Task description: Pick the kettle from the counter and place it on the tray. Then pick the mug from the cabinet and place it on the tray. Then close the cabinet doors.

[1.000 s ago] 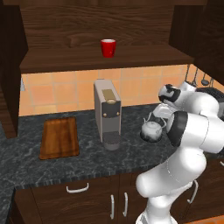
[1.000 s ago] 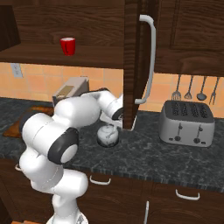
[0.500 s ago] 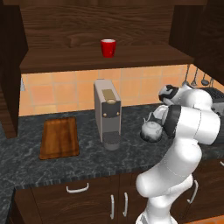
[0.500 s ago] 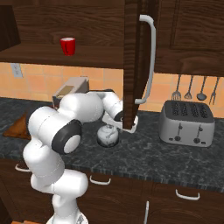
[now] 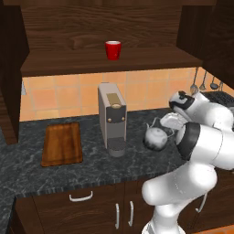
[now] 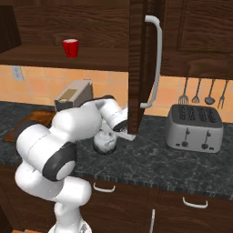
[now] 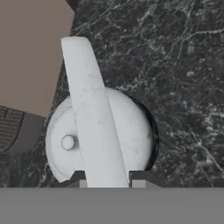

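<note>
The silver-grey kettle (image 5: 155,138) (image 6: 105,142) hangs from my gripper just above the dark speckled counter (image 5: 91,167), to the right of the coffee machine. My gripper (image 5: 167,123) (image 6: 119,128) (image 7: 107,180) comes down on it from above, and its fingers press both sides of the arched handle (image 7: 94,118). The wooden tray (image 5: 61,144) lies flat at the counter's left with nothing on it. A red mug (image 5: 113,49) (image 6: 70,47) stands upright on the shelf of the open cabinet (image 5: 114,64). The right cabinet door (image 6: 136,68) stands open, its silver bar handle (image 6: 155,63) just right of my hand.
A tall grey coffee machine (image 5: 112,116) (image 6: 73,94) stands between kettle and tray. A grey toaster (image 6: 195,127) sits on the counter's right, under hanging utensils (image 6: 198,91). The open door's lower edge hangs close over the kettle. The left door (image 5: 9,68) is open too.
The fingers have closed from wide open onto the kettle's handle. The elbow has shifted a little; the kettle has been lifted a little and moved left.
</note>
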Robot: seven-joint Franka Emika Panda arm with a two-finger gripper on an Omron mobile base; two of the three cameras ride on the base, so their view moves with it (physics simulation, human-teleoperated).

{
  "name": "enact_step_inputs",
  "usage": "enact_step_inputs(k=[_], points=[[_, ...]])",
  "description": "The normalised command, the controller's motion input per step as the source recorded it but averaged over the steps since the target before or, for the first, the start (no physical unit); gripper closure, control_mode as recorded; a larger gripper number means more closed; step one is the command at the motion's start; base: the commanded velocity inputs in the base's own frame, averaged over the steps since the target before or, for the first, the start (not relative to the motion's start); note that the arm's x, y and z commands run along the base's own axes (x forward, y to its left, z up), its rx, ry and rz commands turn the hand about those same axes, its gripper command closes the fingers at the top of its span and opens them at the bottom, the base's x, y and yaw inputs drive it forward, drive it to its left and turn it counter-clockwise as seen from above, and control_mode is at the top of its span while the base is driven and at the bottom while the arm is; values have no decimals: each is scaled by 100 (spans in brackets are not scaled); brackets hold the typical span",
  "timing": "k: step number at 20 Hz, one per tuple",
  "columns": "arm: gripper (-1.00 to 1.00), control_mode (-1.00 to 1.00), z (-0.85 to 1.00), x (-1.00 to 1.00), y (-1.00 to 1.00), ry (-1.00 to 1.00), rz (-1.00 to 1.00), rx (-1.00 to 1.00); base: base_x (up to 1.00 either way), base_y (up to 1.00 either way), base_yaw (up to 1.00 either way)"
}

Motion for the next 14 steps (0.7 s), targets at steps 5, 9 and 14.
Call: enact_step_inputs(k=[5, 9, 14], points=[[100, -100, 24, -73, 85, -15, -1, 0, 0, 0, 0], [100, -100, 72, -89, 72, -7, -5, -2, 0, 0, 0], [100, -100, 70, -82, 83, -5, -1, -7, 0, 0, 0]])
